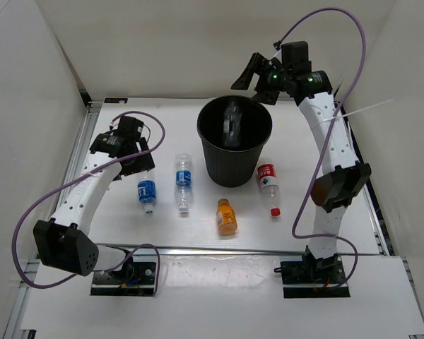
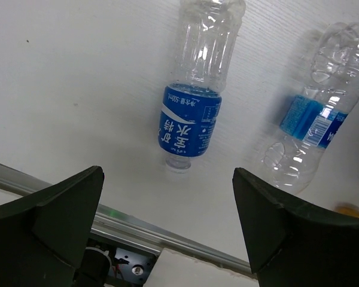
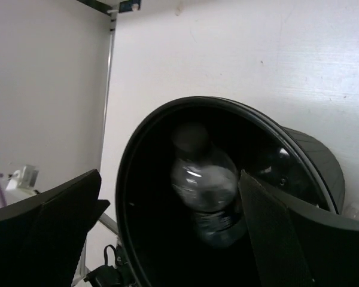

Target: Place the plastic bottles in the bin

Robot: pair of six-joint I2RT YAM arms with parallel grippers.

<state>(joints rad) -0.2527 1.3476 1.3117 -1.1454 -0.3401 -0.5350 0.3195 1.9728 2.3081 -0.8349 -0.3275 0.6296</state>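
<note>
Both grippers gape empty — right gripper (image 1: 258,83) over the bin (image 1: 233,173) holding a blurred bottle (image 1: 231,123), left gripper (image 1: 140,166) lined above a blue-labelled bottle (image 2: 190,122), seemingly to grasp it.

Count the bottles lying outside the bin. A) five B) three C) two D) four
D: the left blue bottle, right blue bottle, orange bottle and red bottle lie outside the bin, while a fifth bottle shows blurred inside it.
</note>
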